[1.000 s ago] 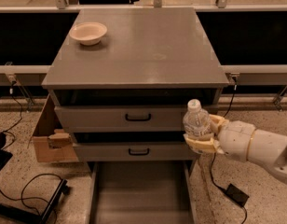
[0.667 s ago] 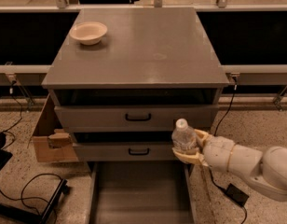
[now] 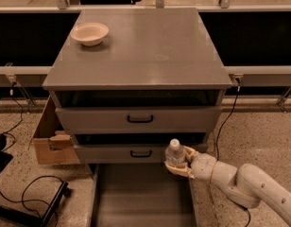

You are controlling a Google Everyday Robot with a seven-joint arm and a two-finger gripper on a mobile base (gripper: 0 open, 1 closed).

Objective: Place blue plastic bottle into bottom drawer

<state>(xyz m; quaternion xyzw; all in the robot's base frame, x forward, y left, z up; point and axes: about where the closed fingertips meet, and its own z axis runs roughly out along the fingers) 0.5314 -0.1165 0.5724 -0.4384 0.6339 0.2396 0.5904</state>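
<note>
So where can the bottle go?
The bottom drawer floor is bare between its side walls. It is crowded only at its right back corner, where the gripper holds the blue plastic bottle. The cabinet top is bare right of the bowl.

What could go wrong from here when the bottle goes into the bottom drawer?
1. The gripper holds the small clear plastic bottle with a white cap upright, close to the grey middle drawer front. Moving inward could bump it.
2. The bottle sits near the right wall of the wide, shallow grey bottom drawer, so it might land on the rim.
3. If released upright, it will likely topple and roll in the tray.
</note>
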